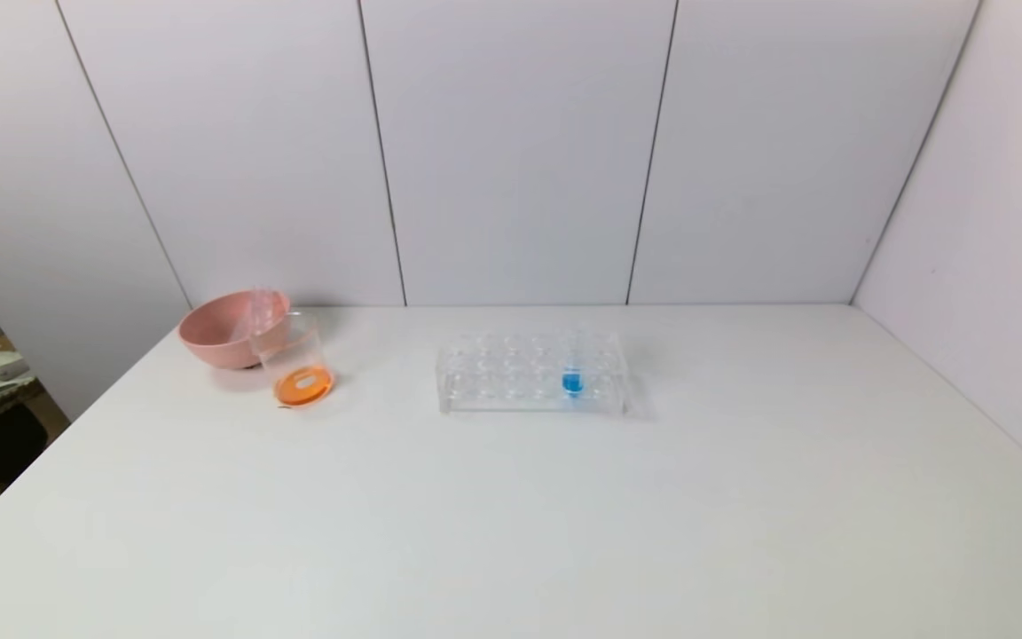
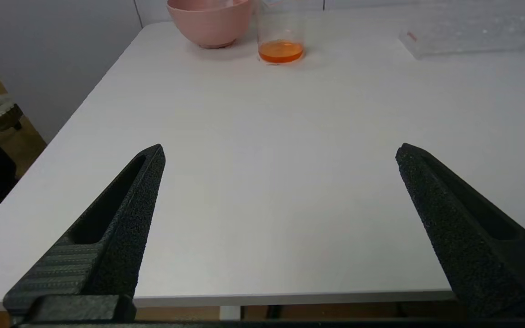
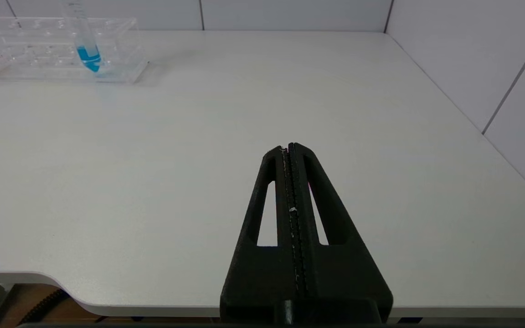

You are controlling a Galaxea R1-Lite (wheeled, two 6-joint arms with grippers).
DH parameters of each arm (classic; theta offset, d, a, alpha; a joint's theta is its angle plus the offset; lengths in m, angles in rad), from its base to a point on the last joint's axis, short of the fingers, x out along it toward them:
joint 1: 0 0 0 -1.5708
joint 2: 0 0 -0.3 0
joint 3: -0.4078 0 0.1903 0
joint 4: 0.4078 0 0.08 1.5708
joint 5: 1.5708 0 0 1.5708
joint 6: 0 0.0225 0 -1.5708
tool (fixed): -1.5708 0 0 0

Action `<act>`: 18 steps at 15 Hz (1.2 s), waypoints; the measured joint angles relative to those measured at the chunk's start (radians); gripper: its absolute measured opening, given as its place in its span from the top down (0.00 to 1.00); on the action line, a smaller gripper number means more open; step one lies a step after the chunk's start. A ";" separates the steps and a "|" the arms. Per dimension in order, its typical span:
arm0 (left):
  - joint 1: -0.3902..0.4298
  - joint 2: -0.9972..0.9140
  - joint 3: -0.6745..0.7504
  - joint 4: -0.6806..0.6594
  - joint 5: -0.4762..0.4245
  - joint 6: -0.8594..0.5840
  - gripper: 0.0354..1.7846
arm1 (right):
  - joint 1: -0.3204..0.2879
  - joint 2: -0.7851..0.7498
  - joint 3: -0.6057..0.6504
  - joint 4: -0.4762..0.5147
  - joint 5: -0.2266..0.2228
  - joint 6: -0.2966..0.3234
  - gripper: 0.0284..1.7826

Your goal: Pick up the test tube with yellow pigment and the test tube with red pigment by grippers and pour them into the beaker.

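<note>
The clear beaker (image 1: 296, 364) stands at the back left of the white table and holds a shallow layer of orange liquid; it also shows in the left wrist view (image 2: 280, 38). No tube with yellow or red liquid is in view. Neither gripper shows in the head view. In the left wrist view my left gripper (image 2: 280, 148) is open wide and empty, well above the table's near edge, far in front of the beaker. In the right wrist view my right gripper (image 3: 288, 146) is shut and empty, over the near right part of the table.
A pink bowl (image 1: 218, 333) stands touching the beaker's back left, with something clear poking over its rim (image 1: 267, 306). A clear many-holed rack (image 1: 493, 373) at the back middle holds one tube of blue liquid (image 1: 572, 380). Walls close off the back and right.
</note>
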 joint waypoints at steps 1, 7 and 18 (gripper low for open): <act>0.000 0.000 0.000 0.000 -0.001 0.008 0.01 | 0.000 0.000 0.000 0.000 0.000 0.000 0.95; 0.000 0.000 0.000 -0.008 0.002 -0.067 0.01 | 0.000 0.000 0.000 0.000 0.000 0.000 0.95; 0.000 0.001 0.000 -0.009 0.002 -0.066 0.01 | 0.000 0.000 0.000 0.001 0.000 -0.002 0.95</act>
